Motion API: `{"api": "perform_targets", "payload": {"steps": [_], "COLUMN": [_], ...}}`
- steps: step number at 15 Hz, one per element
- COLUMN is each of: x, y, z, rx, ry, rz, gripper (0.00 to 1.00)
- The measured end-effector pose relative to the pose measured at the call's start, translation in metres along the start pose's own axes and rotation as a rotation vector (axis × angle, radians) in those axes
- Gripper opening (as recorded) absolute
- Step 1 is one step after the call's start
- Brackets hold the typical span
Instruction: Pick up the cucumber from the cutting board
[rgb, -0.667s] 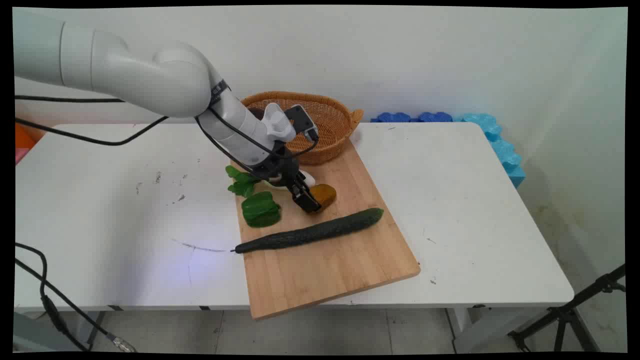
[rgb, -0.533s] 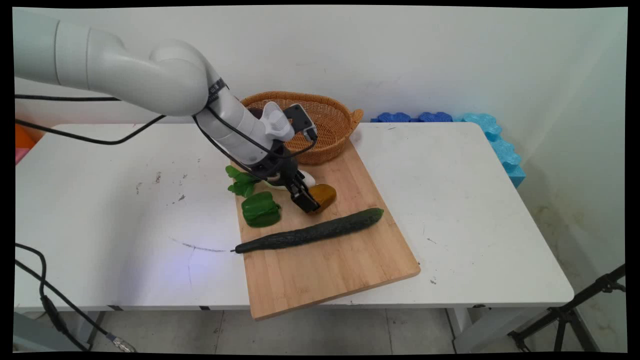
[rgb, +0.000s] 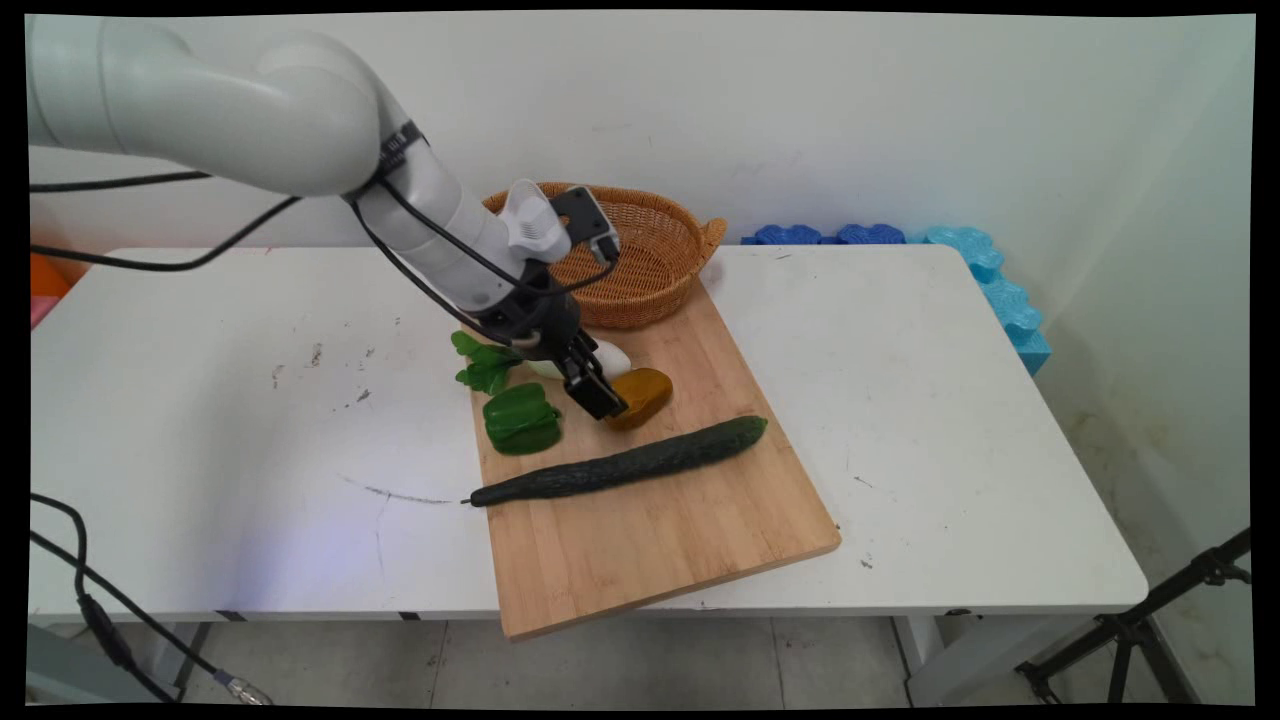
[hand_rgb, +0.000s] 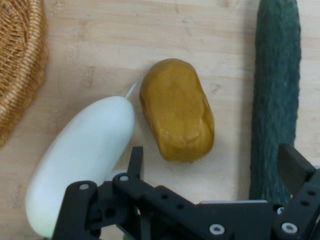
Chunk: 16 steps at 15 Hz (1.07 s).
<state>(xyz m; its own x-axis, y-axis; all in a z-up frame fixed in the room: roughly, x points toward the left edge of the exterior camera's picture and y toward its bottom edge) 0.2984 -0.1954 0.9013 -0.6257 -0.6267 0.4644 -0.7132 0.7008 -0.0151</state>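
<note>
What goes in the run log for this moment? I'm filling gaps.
gripper: open | over: potato, not touching | beside: white radish, cucumber | on: cutting board

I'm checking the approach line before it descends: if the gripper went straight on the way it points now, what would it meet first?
Most likely the brown potato: in the hand view it lies between the open fingers of the gripper, on the cutting board. The white radish lies just beside it. Depth is uncertain.
</note>
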Motion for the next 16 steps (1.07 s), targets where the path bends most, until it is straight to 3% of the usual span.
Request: {"api": "perform_targets", "payload": {"steps": [8,16], "x": [-0.02,-0.039], "y": [0.014,0.029], "z": [-0.04,-0.031], "rx": [-0.03,-0.05], "ry": [-0.036,-0.056], "rz": [0.02,-0.005], "gripper": [1.0,1.0]}}
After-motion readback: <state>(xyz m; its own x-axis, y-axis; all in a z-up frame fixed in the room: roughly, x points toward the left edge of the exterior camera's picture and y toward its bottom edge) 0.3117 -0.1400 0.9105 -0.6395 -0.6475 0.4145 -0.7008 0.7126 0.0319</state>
